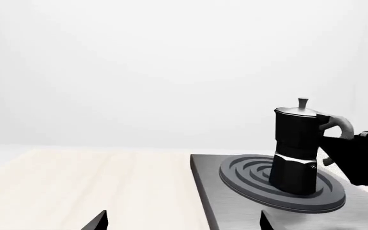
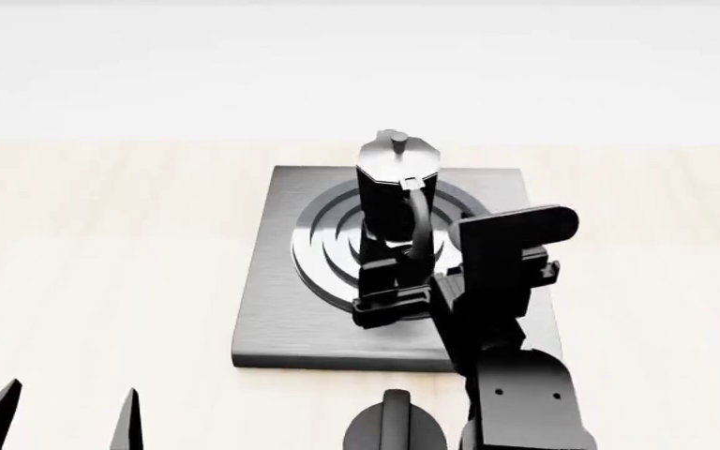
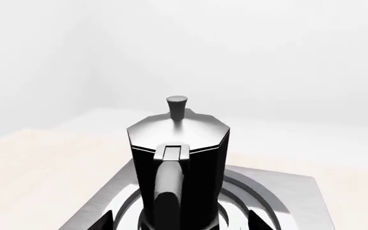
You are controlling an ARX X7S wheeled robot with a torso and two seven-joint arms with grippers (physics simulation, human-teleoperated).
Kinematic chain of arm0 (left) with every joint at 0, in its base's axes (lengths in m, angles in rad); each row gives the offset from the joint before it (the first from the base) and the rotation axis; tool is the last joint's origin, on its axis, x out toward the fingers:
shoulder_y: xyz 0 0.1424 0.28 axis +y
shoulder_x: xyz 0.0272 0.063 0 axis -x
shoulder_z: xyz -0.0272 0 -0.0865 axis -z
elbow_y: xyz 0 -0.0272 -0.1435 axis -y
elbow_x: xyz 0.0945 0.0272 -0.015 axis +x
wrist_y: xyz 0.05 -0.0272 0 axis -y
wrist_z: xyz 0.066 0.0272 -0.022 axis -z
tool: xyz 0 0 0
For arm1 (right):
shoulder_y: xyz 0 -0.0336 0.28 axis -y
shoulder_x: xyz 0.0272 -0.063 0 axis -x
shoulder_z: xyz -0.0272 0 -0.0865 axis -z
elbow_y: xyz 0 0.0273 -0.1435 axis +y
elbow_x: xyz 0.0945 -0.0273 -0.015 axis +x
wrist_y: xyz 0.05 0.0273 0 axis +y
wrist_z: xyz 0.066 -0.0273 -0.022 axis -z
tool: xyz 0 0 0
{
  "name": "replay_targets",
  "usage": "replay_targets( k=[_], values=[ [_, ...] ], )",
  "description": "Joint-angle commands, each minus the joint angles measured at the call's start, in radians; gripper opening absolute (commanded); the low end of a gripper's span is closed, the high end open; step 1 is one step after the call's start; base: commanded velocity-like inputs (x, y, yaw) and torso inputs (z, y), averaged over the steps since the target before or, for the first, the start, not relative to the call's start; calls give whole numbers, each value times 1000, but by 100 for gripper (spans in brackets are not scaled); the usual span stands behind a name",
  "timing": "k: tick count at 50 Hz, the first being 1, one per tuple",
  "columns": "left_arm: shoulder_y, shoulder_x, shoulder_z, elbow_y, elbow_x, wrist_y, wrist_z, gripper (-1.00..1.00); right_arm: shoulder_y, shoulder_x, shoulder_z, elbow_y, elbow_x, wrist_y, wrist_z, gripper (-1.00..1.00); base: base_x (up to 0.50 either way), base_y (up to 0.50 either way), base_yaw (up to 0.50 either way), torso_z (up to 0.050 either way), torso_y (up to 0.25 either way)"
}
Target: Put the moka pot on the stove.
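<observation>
— Sitting upright on the stove's round burner, the moka pot is looking rigid, smooth and probably top-heavy; is the handle the place to hold it?

— Likely so. The right gripper is hovering at that handle, jaws parted, though contact is unclear. The left gripper is waiting spread, well apart. No writing is showing anywhere.
</observation>
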Motion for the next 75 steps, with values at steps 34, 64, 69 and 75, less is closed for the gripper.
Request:
replay_targets(
  k=[34, 64, 69, 75],
  values=[
    [-6, 0, 7, -7, 2, -1, -5, 100, -452, 78, -89, -1101, 70, 324, 47, 100, 0, 0, 0, 0, 0],
    [-6, 0, 11, -13, -1, 5, -5, 100, -623, 136, -110, -1400, 77, 302, 94, 100, 0, 0, 0, 0, 0],
    [-7, 0, 11, -16, -3, 7, -4, 100, -650, 147, -106, -1440, 74, 306, 107, 100, 0, 0, 0, 0, 0],
    [0, -3, 12, -11, -1, 8, -7, 100, -674, 154, -105, -1471, 67, 302, 123, 100, 0, 0, 0, 0, 0]
  ],
)
